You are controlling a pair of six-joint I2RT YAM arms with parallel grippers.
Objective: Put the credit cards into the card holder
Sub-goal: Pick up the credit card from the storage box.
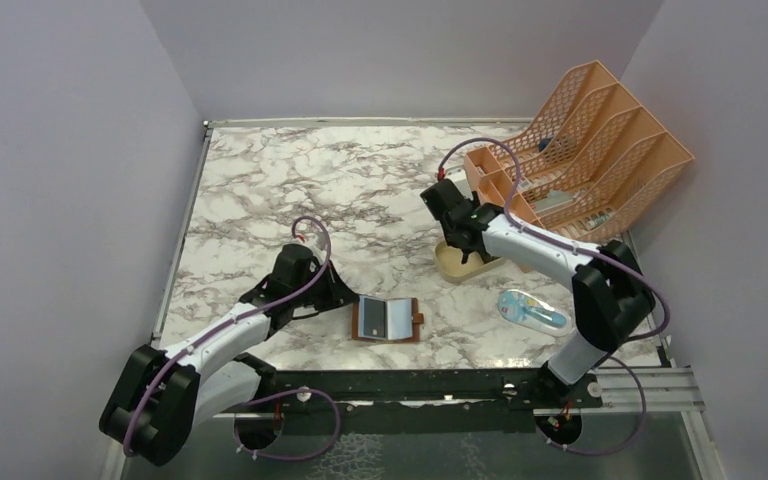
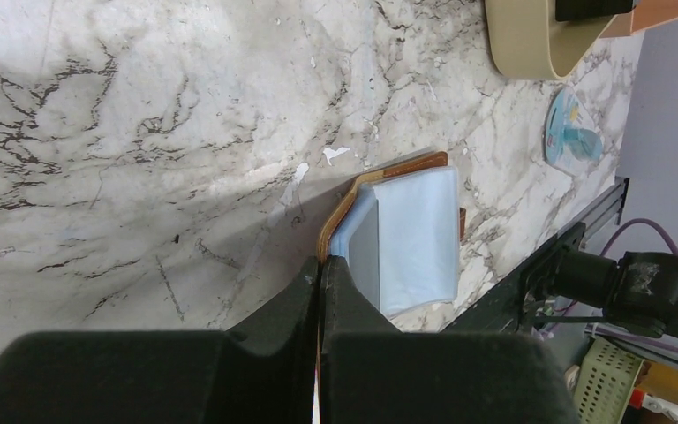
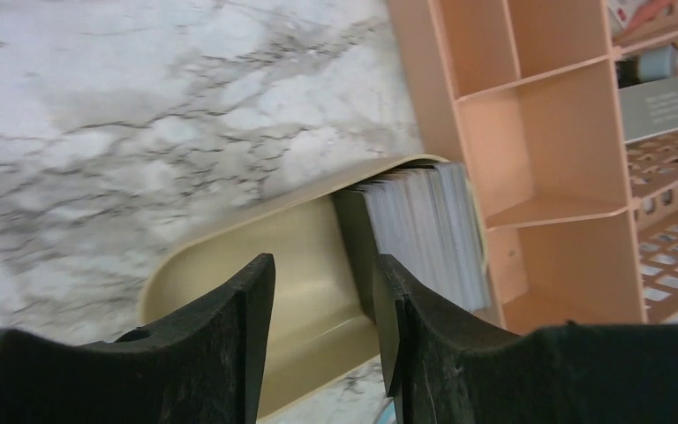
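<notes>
The brown card holder (image 1: 387, 320) lies open on the marble, its pale clear sleeves (image 2: 415, 238) facing up. My left gripper (image 2: 320, 265) is shut on the card holder's far-left cover edge, and a thin brown strip shows between its fingers. In the top view the left gripper (image 1: 345, 298) sits at the holder's left side. The credit cards (image 3: 424, 230) stand as a stack on edge at the far end of a tan tray (image 3: 229, 238), with a dark card at the front. My right gripper (image 3: 325, 265) hangs open over the tray, with nothing between its fingers and its right finger close beside the dark card.
An orange mesh file rack (image 1: 580, 150) stands at the back right, right behind the tan tray (image 1: 455, 265). A blue-and-clear packet (image 1: 530, 310) lies near the right arm's base. The walls close in on three sides.
</notes>
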